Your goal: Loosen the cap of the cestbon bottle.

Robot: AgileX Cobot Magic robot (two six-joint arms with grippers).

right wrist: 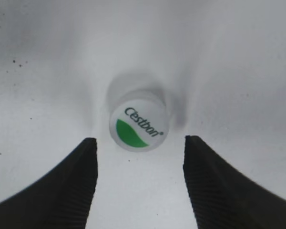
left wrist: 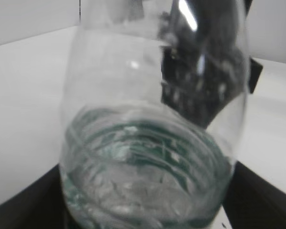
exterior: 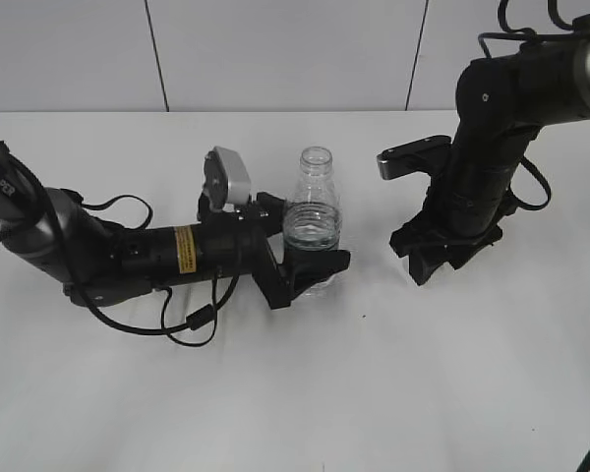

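The clear cestbon bottle (exterior: 313,211) stands upright on the white table with its threaded neck open and no cap on it. My left gripper (exterior: 310,270) is shut on its lower body, near the green label band. The bottle fills the left wrist view (left wrist: 152,143), with the black jaws (left wrist: 148,212) at both lower corners. The white cap (right wrist: 138,126), green logo up, lies on the table in the right wrist view. My right gripper (right wrist: 139,140) is open and empty, its fingertips on either side of the cap and not touching it. In the exterior view the right gripper (exterior: 435,264) hides the cap.
The left arm (exterior: 128,256) lies low across the table's left side with loose black cables (exterior: 192,324) beside it. The right arm (exterior: 492,147) comes down from the upper right. A white wall (exterior: 275,49) runs behind the table.
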